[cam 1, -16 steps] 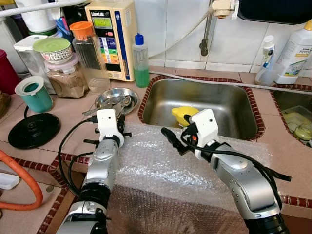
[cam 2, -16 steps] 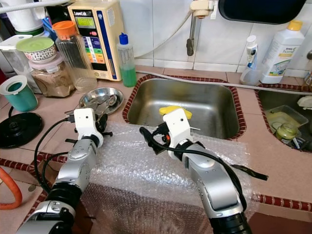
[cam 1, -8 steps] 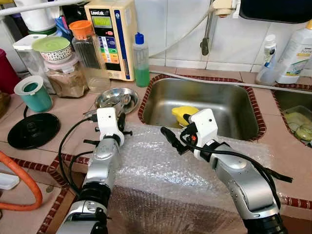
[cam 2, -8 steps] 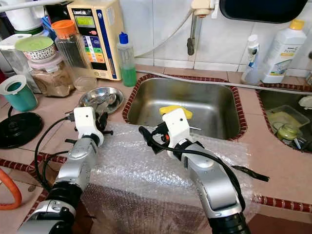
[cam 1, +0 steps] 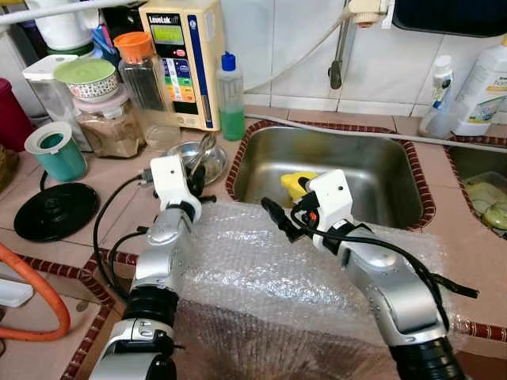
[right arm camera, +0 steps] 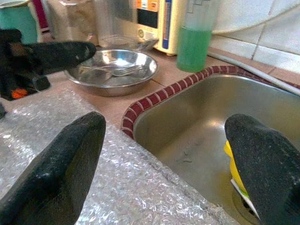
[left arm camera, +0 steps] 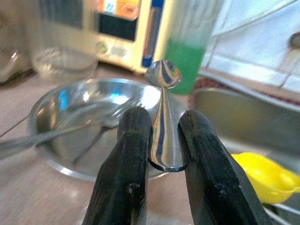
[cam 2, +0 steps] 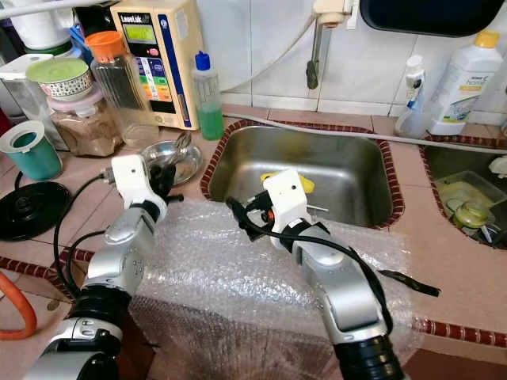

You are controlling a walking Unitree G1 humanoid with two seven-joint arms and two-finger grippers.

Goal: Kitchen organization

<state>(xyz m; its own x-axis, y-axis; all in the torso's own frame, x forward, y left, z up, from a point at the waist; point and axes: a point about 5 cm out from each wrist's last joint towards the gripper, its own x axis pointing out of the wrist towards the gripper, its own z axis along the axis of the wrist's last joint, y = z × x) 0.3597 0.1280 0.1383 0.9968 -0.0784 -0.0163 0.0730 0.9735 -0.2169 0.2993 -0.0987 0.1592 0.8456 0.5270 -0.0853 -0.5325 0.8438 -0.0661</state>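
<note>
Lifting since the earlier frame, the left end effector (cam 1: 195,176) is clamping a spoon (left arm camera: 162,119) upright just above the steel bowl (cam 1: 215,161) on the tabletop (cam 1: 119,186); the right end effector (cam 1: 279,219) is hovering wide open, empty, beside the sink (cam 1: 356,162).

Tiled kitchen counter around a steel sink (cam 1: 372,170)

A sheet of bubble wrap (cam 1: 253,277) drapes over the counter's front edge, just before the sink, where a yellow object (cam 1: 295,184) lies. Against the tiled wall stand a cream water purifier (cam 1: 184,59), a bottle of green liquid (cam 1: 230,99) beside it, an orange-capped clear jar (cam 1: 141,75) and a jar of brown powder (cam 1: 109,131) topped by a green-lidded bowl (cam 1: 85,79). A teal cup (cam 1: 55,152) stands near a round black lid (cam 1: 55,211); an orange hose (cam 1: 47,301) curves below. A white detergent bottle (cam 1: 483,83) stands far right
</note>
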